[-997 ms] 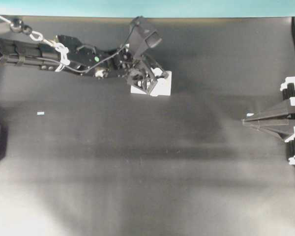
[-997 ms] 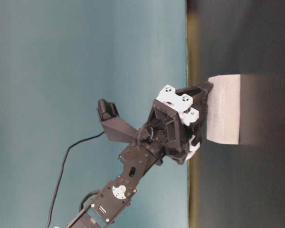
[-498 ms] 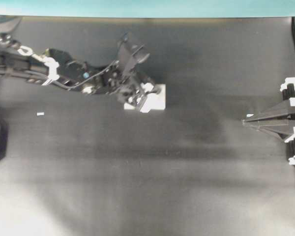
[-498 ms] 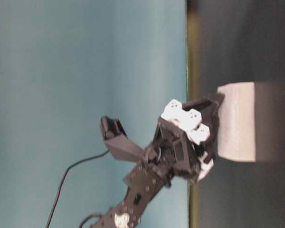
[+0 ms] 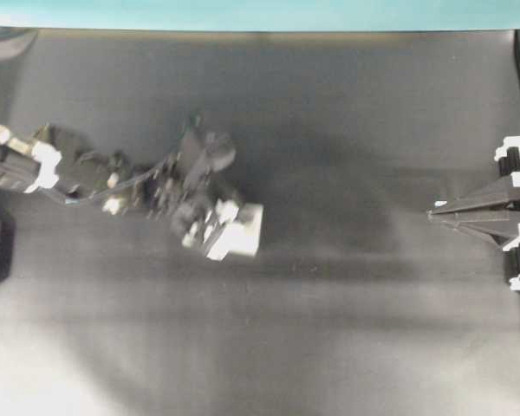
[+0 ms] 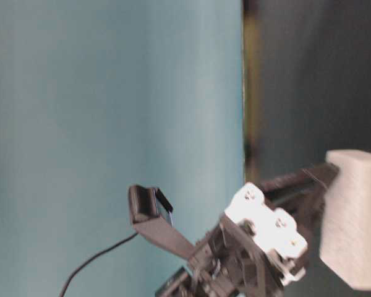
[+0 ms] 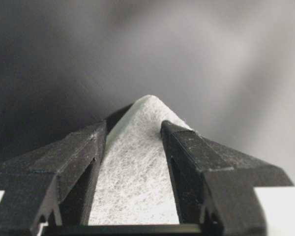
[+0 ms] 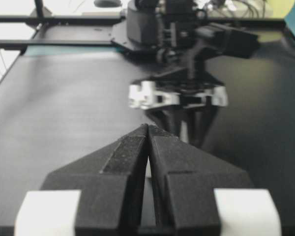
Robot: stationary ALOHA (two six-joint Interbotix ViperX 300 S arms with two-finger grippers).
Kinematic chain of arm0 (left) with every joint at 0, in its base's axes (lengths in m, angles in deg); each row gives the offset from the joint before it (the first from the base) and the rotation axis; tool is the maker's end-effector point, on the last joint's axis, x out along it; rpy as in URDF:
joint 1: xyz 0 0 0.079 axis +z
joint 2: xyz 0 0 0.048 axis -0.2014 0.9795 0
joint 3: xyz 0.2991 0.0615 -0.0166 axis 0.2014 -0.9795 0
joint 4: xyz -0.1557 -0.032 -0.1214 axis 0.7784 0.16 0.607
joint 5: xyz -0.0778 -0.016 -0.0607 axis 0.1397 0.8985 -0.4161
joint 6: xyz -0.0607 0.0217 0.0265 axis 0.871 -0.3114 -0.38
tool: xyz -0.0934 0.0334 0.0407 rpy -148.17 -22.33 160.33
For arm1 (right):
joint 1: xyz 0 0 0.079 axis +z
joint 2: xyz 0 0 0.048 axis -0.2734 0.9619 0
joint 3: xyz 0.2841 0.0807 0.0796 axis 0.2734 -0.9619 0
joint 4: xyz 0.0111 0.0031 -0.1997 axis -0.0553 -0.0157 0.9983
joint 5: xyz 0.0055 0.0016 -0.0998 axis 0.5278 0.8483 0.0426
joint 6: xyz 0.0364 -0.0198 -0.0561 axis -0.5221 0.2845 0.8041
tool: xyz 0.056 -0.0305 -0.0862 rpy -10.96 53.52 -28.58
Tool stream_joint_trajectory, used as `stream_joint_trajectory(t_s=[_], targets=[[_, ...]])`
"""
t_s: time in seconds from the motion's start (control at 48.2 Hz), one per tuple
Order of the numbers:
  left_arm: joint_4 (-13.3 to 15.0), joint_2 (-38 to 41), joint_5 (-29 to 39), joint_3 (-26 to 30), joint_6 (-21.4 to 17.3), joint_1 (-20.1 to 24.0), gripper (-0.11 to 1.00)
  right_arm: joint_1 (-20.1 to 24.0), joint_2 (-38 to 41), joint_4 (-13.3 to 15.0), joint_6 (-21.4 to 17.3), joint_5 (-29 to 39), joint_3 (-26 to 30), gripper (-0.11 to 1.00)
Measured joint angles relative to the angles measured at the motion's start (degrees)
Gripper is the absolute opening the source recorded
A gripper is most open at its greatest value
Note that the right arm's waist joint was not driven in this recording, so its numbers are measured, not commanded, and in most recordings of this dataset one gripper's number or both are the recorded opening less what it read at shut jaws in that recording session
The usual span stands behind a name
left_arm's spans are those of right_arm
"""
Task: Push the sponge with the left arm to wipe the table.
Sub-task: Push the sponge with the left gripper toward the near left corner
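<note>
Sponge (image 5: 239, 232) clamped between left end effector (image 5: 215, 234) fingers, lying left of centre on black desk (image 5: 347, 329), just ahead of that arm; right end effector (image 5: 442, 213) closed, well apart.

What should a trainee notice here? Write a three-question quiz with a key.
1. True or false: the sponge sits between the left gripper's jaws.
2. How do the right gripper's jaws stand? A) wide apart B) closed together C) around the sponge
3. Fill in: the table is matte ____.

Key: 1 true; 2 B; 3 black.
</note>
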Motion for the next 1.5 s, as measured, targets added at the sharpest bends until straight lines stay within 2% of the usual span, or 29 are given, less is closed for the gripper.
stream_joint_trajectory(t_s=[0.353, 0.685, 0.934, 1.059, 1.287, 1.495], targets=[[0.0, -4.4, -2.1, -8.3, 1.9, -8.2, 0.46, 0.0, -0.5, 0.0, 0.0, 0.0, 0.0, 0.01], [0.0, -9.5, -2.2, -13.9, 3.0, -17.4, 0.46, 0.0, -0.9, 0.0, -0.1, -0.1, 0.0, 0.01], [0.0, -10.4, -2.1, -14.7, 8.4, -27.2, 0.46, 0.0, -1.1, 0.0, -0.1, -0.1, 0.0, 0.01], [0.0, -10.3, -2.2, -14.7, 9.7, -30.7, 0.46, 0.0, -1.2, 0.0, 0.0, 0.0, 0.0, 0.01], [0.0, -10.0, -2.2, -14.3, 9.9, -31.5, 0.46, 0.0, -1.3, 0.0, 0.0, -0.1, 0.0, 0.01], [-0.1, -13.0, -2.0, -13.4, 8.3, -29.5, 0.46, 0.0, -1.6, -0.1, -0.1, 0.1, 0.0, 0.01]])
